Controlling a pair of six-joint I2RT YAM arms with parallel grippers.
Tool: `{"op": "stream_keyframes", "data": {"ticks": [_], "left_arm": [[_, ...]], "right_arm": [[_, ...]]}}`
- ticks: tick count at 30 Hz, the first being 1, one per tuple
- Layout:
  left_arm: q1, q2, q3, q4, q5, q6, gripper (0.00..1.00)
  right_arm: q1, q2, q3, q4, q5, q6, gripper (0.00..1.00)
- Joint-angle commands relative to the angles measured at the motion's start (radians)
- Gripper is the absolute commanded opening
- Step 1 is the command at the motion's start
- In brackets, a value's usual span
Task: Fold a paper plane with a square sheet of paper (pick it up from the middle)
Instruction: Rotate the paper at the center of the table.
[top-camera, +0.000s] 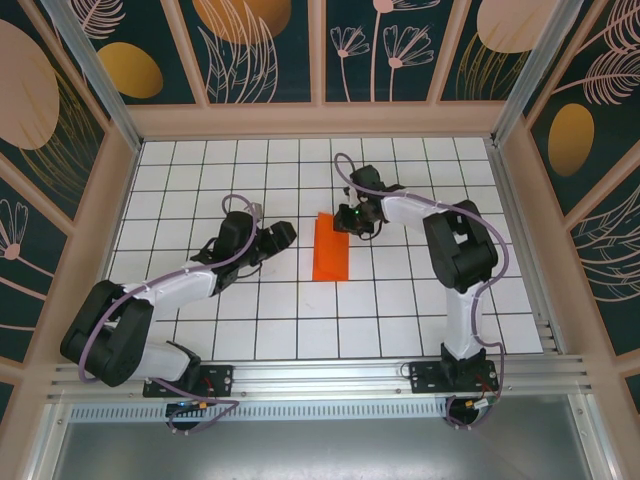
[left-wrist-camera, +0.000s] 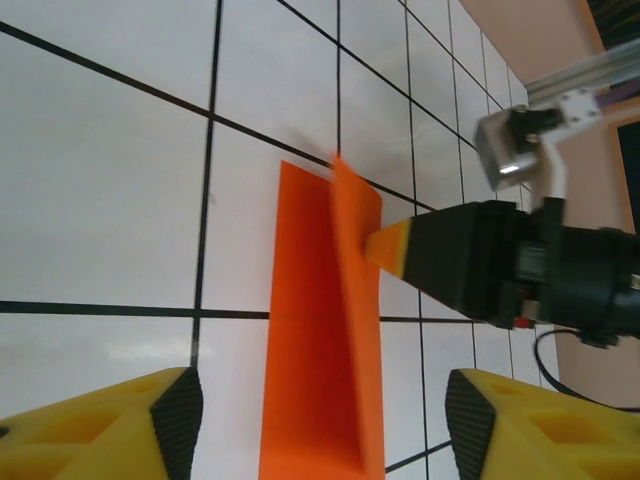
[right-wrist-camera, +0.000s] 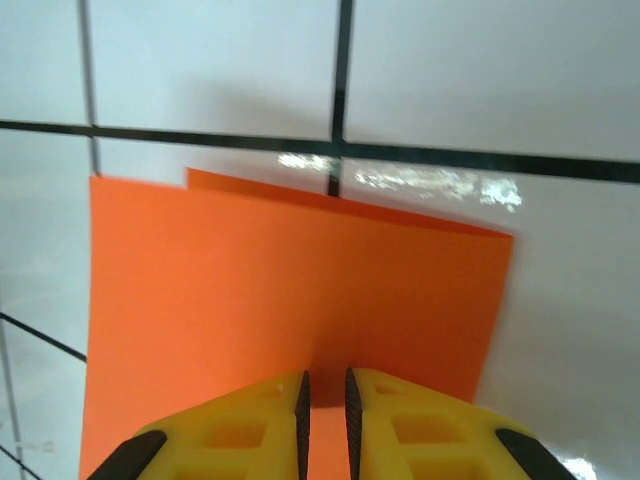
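Misalignment is looming: I am resting my slightly open right gripper on the half-folded square sheet of paper (top-camera: 331, 248), lying in the middle of the table (top-camera: 400, 320), while my left gripper (left-wrist-camera: 322, 420) is hovering spread beside it, so dragging could skew the layers.

white tiled table (top-camera: 200, 330), black grid lines running across it. lying on it near the middle is the orange square sheet of paper (top-camera: 330, 250), folded over into a narrow strip, long side running away from the near edge. the top layer sits slightly askew, one long edge lifting off the layer beneath.
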Motion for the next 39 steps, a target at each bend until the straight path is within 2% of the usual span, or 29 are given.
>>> {"op": "stream_keyframes", "data": {"ticks": [1, 8, 12, 17, 21, 25, 27, 31, 33, 39], "left_arm": [[-0.026, 0.024, 0.027, 0.052, 0.030, -0.028, 0.64], [-0.089, 0.075, 0.021, 0.164, 0.061, -0.117, 0.50], [-0.140, 0.101, 0.003, 0.238, 0.057, -0.167, 0.44], [-0.198, 0.126, 0.022, 0.247, 0.049, -0.186, 0.40], [-0.251, 0.160, 0.050, 0.252, 0.052, -0.193, 0.33], [-0.300, 0.200, 0.082, 0.267, 0.045, -0.205, 0.27], [-0.322, 0.227, 0.104, 0.266, 0.030, -0.219, 0.22], [-0.376, 0.260, 0.128, 0.270, -0.026, -0.258, 0.14], [-0.392, 0.258, 0.126, 0.255, -0.076, -0.270, 0.13], [-0.396, 0.148, 0.094, 0.118, -0.260, -0.245, 0.23]], "right_arm": [[-0.016, 0.020, 0.020, -0.027, -0.014, -0.034, 0.21], [-0.028, -0.056, -0.118, 0.028, 0.133, 0.107, 0.21], [-0.028, -0.162, -0.242, 0.052, 0.224, 0.232, 0.20], [-0.027, -0.330, -0.404, 0.078, 0.308, 0.401, 0.19], [-0.029, -0.450, -0.528, 0.185, 0.222, 0.458, 0.19], [-0.059, -0.540, -0.597, 0.336, 0.065, 0.380, 0.22], [-0.082, -0.557, -0.631, 0.393, -0.041, 0.338, 0.20], [-0.087, -0.567, -0.676, 0.411, -0.125, 0.275, 0.15], [-0.087, -0.565, -0.692, 0.417, -0.151, 0.250, 0.13], [-0.088, -0.524, -0.677, 0.382, -0.165, 0.214, 0.13]]}}
